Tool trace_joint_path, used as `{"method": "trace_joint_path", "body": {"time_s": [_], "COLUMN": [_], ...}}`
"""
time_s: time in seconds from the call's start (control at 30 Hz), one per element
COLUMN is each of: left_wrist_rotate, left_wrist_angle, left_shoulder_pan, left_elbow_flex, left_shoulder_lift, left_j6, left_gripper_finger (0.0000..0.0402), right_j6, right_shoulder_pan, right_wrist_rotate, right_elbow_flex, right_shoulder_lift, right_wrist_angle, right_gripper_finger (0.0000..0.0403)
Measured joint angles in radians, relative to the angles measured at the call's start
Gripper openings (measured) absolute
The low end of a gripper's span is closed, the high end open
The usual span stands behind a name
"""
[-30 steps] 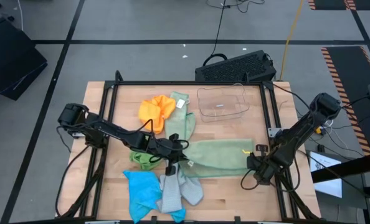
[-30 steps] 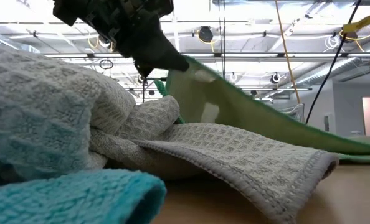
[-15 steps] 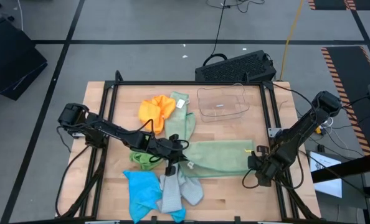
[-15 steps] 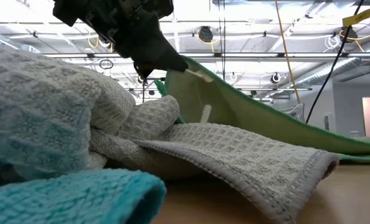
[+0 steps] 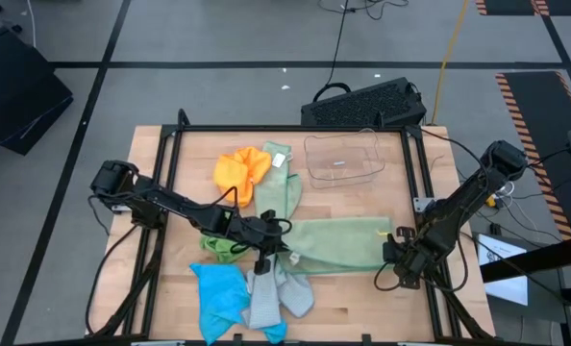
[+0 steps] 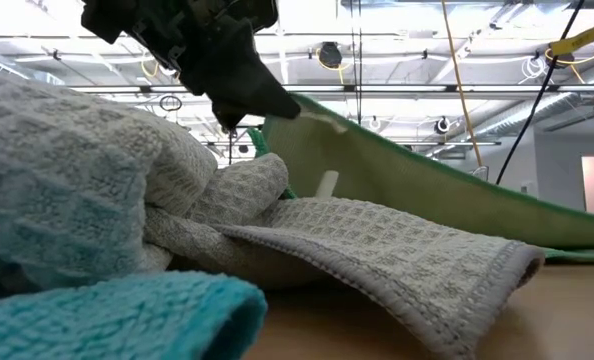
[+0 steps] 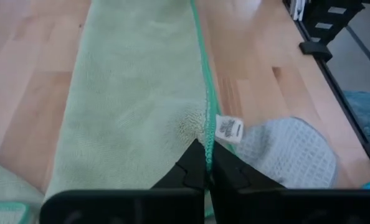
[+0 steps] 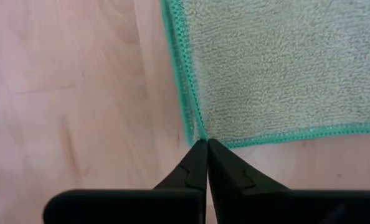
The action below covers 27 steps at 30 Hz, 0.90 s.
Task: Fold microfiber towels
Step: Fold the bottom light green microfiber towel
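Observation:
A pale green towel (image 5: 338, 242) with a darker green hem is stretched between my two grippers at the table's near middle. My left gripper (image 5: 265, 248) is shut on its left near corner, beside a small white tag (image 7: 228, 129). My right gripper (image 5: 392, 254) is shut on its right near corner. In the low view the towel (image 6: 407, 195) slopes down from my left gripper (image 6: 239, 108) toward the right. A grey towel (image 5: 279, 293) lies crumpled under the raised corner. My left gripper pinches the towel's hemmed edge (image 7: 205, 138) at its left near corner between its two fingers, just beside the tag. That corner (image 6: 277, 112) is lifted off the table and the cloth runs fairly taut away from it. My right gripper pinches the very corner (image 8: 199, 135) of the towel, where two hems meet, between its fingertips. The cloth beyond the fingers lies flat and spread over the wood.
An orange towel (image 5: 239, 171) and a second pale green towel (image 5: 281, 190) lie at the far middle, a bright green one (image 5: 220, 246) under my left arm, a blue one (image 5: 218, 293) near the front edge. A clear plastic bin (image 5: 343, 159) stands at the far right.
In the low view the towel's right part has risen a little and its sloping edge has drawn straighter. The white tag under the raised corner has swung. Both grippers stay shut on their corners.

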Motion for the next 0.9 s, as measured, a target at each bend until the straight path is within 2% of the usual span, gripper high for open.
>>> {"method": "trace_joint_path", "body": {"time_s": [0.5,0.9], "left_wrist_rotate": [0.001,0.003], "left_wrist_angle": [0.004,0.002], "left_shoulder_pan": [-0.006,-0.008], "left_elbow_flex": [0.0,0.0], "left_shoulder_lift": [0.0,0.0], "left_j6": [-0.017,-0.047], "left_gripper_finger": [0.0011,0.0021], "right_j6": [0.016,0.022], "right_shoulder_pan": [0.0,0.0], "right_wrist_rotate": [0.023,0.022], "right_elbow_flex": [0.0,0.0], "right_shoulder_lift": [0.0,0.0], "right_wrist_angle": [-0.002,-0.018], "right_gripper_finger": [0.0075,0.0086]}}
